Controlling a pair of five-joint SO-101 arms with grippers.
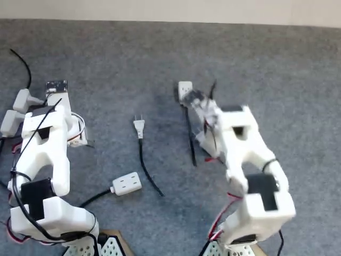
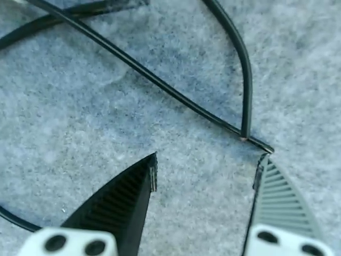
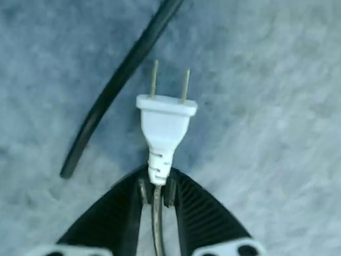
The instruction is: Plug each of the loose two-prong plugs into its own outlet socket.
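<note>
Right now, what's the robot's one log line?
right gripper: shut on white plug | left gripper: open near black cord | second plug: loose

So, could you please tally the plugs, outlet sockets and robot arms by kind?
Two-prong plugs: 2 (lying plug, held plug)
Outlet sockets: 2 (near socket, far socket)
Robot arms: 2 (left arm, right arm)
Total: 6
</note>
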